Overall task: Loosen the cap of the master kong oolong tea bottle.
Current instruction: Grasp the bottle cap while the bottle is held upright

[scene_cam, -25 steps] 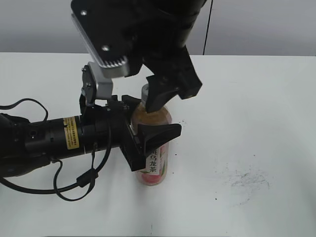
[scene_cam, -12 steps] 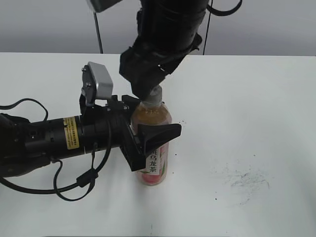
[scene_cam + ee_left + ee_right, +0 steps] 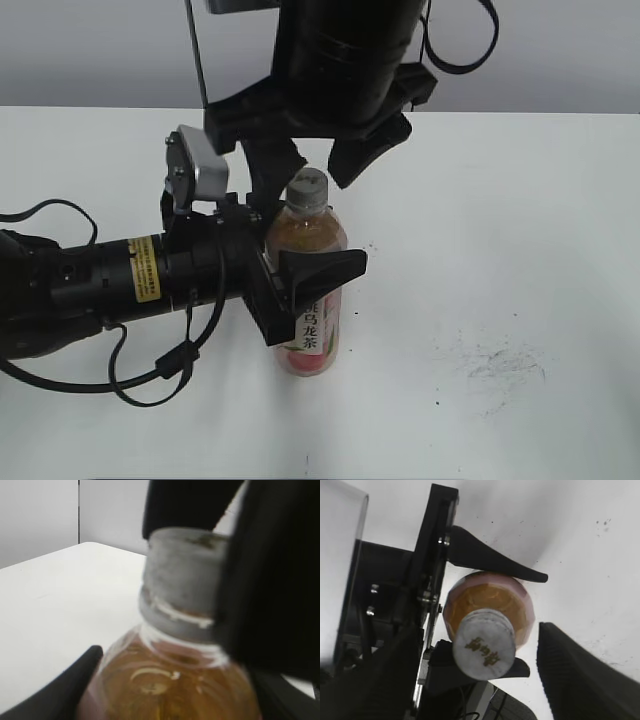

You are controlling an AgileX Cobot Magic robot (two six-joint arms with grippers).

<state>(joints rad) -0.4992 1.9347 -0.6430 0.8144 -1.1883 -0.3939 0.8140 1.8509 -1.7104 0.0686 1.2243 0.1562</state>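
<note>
The master kong oolong tea bottle [image 3: 312, 330] stands upright on the white table, amber tea showing above its pink label. My left gripper [image 3: 305, 275] comes in from the left and is shut on the bottle's body, one finger on each side. The grey-white cap [image 3: 307, 187] sits on the neck. My right gripper [image 3: 315, 165] hangs above it, open, its fingers on either side of the cap and apart from it. In the right wrist view the cap [image 3: 484, 644] lies between the spread fingers [image 3: 485, 677]. In the left wrist view the cap [image 3: 180, 575] and bottle shoulder [image 3: 170, 680] fill the frame.
The white table [image 3: 520, 220] has dark scuff marks [image 3: 500, 365] at the front right. The left arm's black cable [image 3: 150, 375] loops on the table at the front left. A grey wall runs behind the table's far edge.
My right gripper was closed on the cap and turned round it; now it has opened and let go of the cap. The left gripper and the bottle have not moved.
</note>
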